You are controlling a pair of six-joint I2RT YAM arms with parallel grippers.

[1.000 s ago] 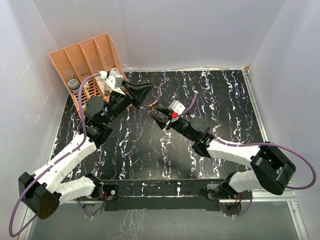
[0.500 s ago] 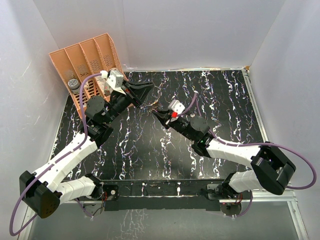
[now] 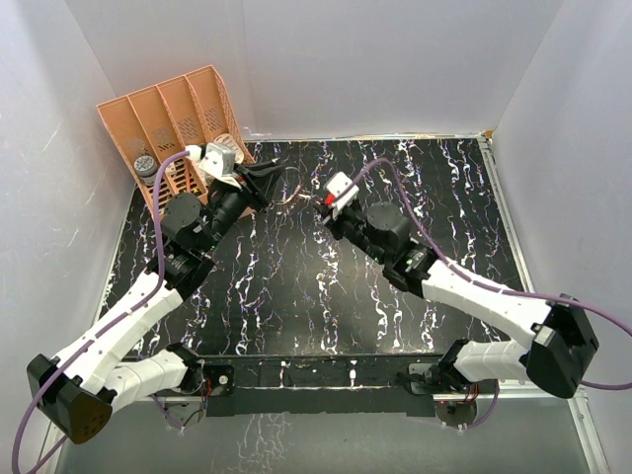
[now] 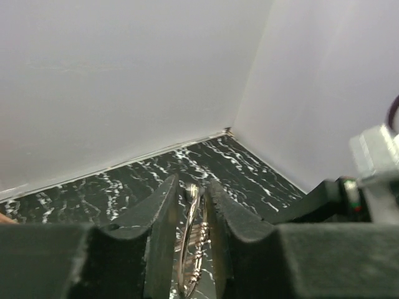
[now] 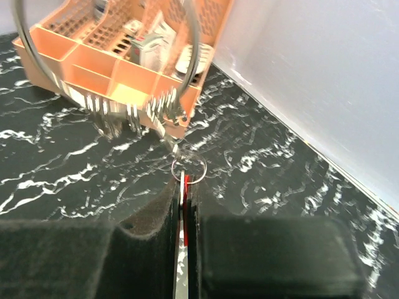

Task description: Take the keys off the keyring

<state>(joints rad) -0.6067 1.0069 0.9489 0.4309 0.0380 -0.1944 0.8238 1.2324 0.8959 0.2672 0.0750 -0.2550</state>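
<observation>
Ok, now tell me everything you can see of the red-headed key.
The red-headed key shows only in the right wrist view, edge-on: a thin bright red head with a pale metal strip running back toward the camera. The right gripper is shut on it, black fingers pressing its flat sides. Its head pokes past their tips, where a small silvery wire ring meets it. The black marbled table lies behind it.
</observation>
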